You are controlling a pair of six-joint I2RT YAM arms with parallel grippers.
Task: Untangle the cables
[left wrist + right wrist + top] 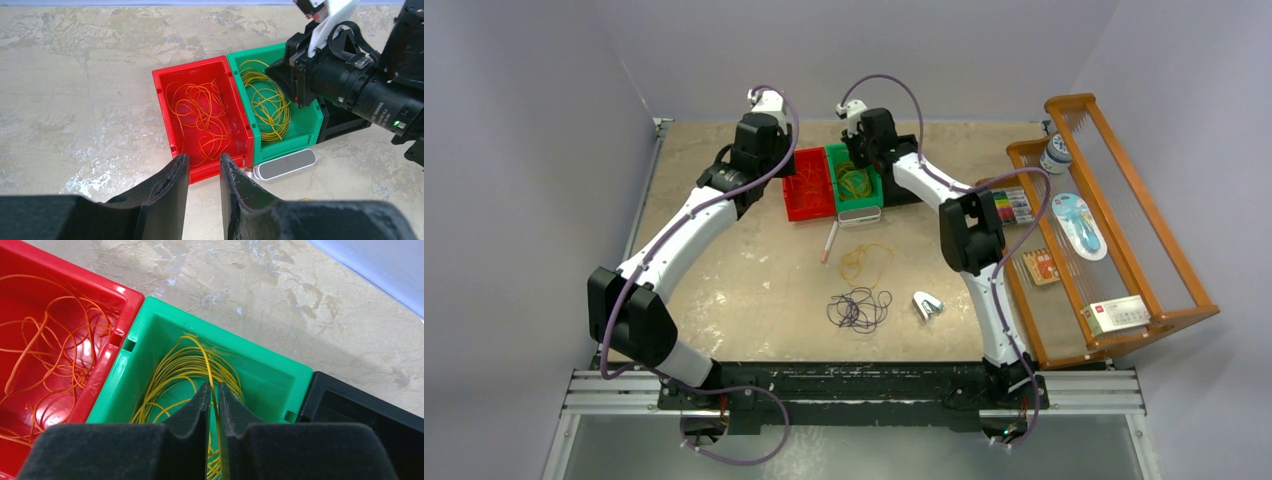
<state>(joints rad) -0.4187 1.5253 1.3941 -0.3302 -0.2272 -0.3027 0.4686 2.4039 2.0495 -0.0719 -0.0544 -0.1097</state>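
Only the right wrist cam catches this: your right fingers (pixel 204 397) are pinched nearly shut on a strand of the yellow cable (pixel 175 365) in the green bin (pixel 260 370). Your left fingers (pixel 179 170) are slightly apart and empty, over the red bin (pixel 162 105) holding the red-orange cable (pixel 200 110). Only the overhead shows the orange loop (pixel 866 262) and purple cable (pixel 859 308) out on the desk (pixel 744 290).

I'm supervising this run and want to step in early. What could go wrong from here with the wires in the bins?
The right gripper looks closed on one strand of the coiled yellow wire in the green plastic bin; pulling may drag out the whole coil or tighten its loops. The open left gripper hangs high above the red plastic bin and could strike it if lowered.
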